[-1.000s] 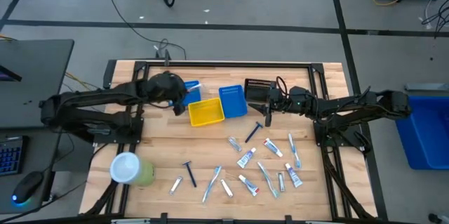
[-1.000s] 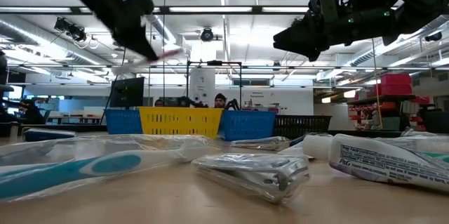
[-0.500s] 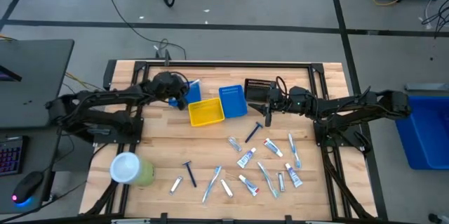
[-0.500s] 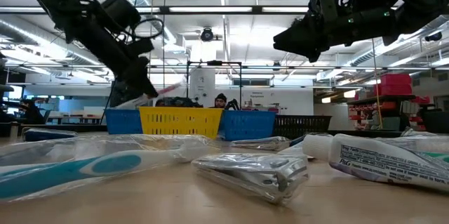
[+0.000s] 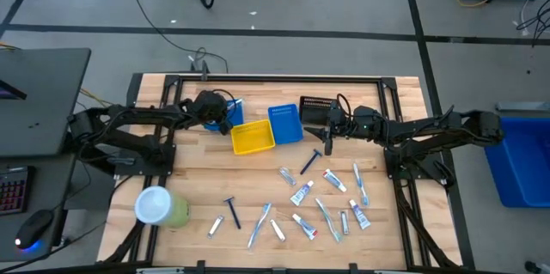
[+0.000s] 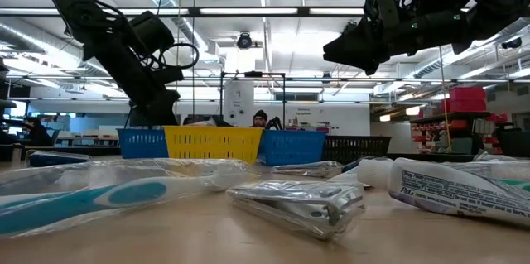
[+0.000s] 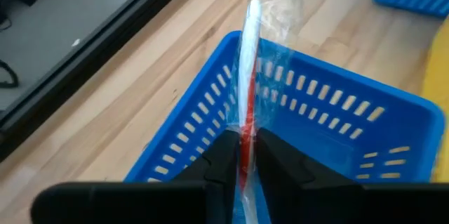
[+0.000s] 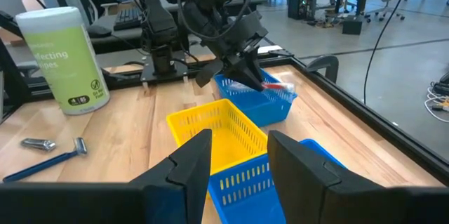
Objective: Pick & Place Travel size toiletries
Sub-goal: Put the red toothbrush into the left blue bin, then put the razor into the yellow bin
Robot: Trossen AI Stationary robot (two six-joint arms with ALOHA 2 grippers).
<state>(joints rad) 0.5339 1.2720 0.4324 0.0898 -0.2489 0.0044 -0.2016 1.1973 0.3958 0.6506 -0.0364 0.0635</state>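
The left hand (image 7: 242, 157) hangs low over the blue bin (image 7: 337, 122) at the left end of the row, its two dark fingers (image 7: 223, 155) pinching a slim white-and-red wrapped toothbrush (image 7: 247, 104) whose clear wrapper pokes out beyond the bin's far rim. In the high view the same left hand (image 5: 225, 115) sits right above that blue bin (image 5: 234, 111), which touches the yellow bin (image 5: 253, 137); beside the yellow one stands a second blue bin (image 5: 285, 124), and past it a black bin (image 5: 316, 111) at the back of the desk (image 5: 198, 188). The right hand (image 5: 328, 133) hovers in the air near the black bin, its fingers (image 8: 189, 161) spread apart with nothing between them. The rest of the travel size toiletries (image 5: 301, 193) lie scattered on the front half of the desk: small white tubes (image 5: 334, 180), blue-white toothbrushes (image 5: 360, 185), and dark blue razors (image 5: 230, 210). A green cylinder with a white lid (image 5: 160, 207) stands at the front left corner, well apart from the bins.
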